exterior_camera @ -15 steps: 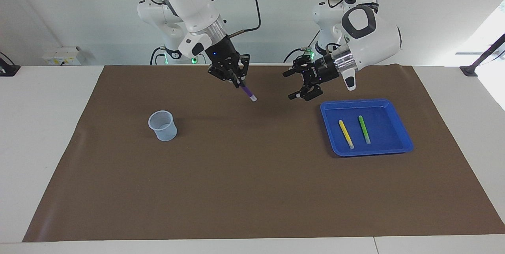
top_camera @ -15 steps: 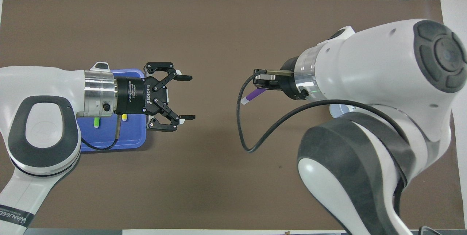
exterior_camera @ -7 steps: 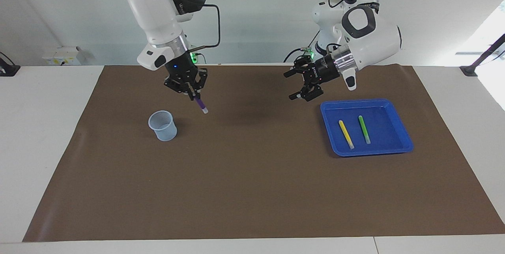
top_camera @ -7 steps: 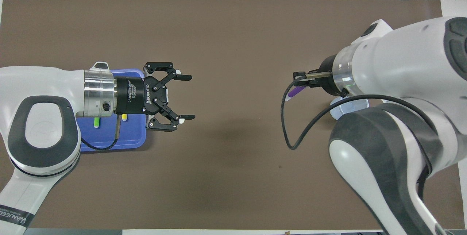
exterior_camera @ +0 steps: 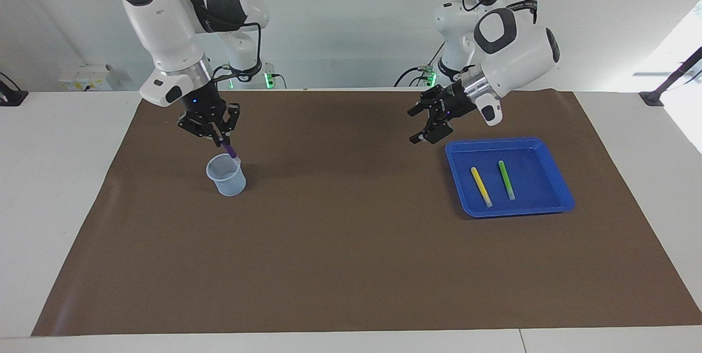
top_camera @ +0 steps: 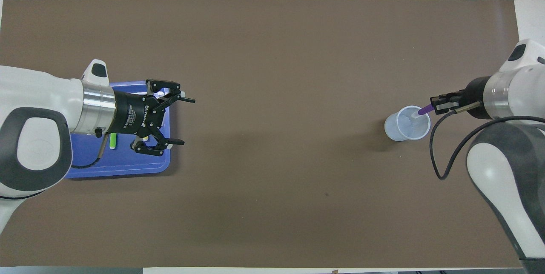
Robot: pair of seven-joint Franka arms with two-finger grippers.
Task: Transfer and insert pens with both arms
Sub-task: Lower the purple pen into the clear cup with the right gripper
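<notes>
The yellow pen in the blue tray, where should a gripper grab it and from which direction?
Probably from straight above, at the middle of the yellow pen. It lies flat in the blue tray, apart from the green pen, so fingers closing across its thin width have room on both sides.

Bright even light, soft faint shadows; sharp focus, window glare

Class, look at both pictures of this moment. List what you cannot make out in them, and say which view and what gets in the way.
- Overhead view: the left pincer and its arm cover most of the yellow pen, the green pen and the blue tray.
- Overhead view: both arms are cut off by the picture's edges.
- Facing view: the purple pen in the right pincer has its tip at the cup rim; whether they touch is too small to tell.
</notes>
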